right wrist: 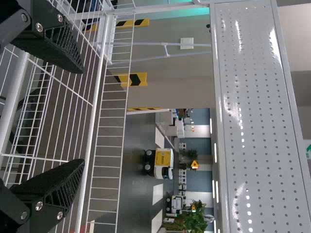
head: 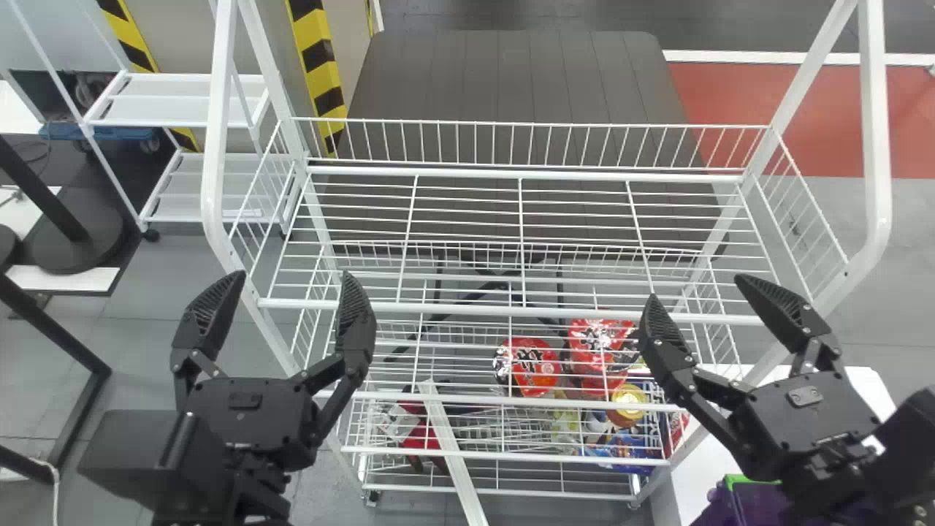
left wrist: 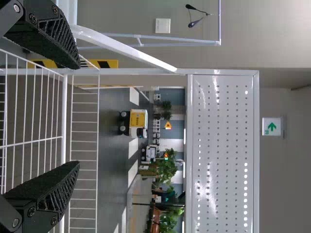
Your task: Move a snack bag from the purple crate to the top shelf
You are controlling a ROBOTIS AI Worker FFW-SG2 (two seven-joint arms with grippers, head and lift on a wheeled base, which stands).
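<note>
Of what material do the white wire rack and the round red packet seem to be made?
White wire rack: metal, probably painted or coated, judging by its thin straight rods and smooth white surface. Round red packet: shiny plastic film, perhaps foil-lined, since it glints and looks crinkled.

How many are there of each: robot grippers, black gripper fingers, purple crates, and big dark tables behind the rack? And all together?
Robot grippers: 2 (left gripper, right gripper)
Black fingers: 4
Purple crate: 1
Big dark table behind the rack: 1
Total: 8
</note>
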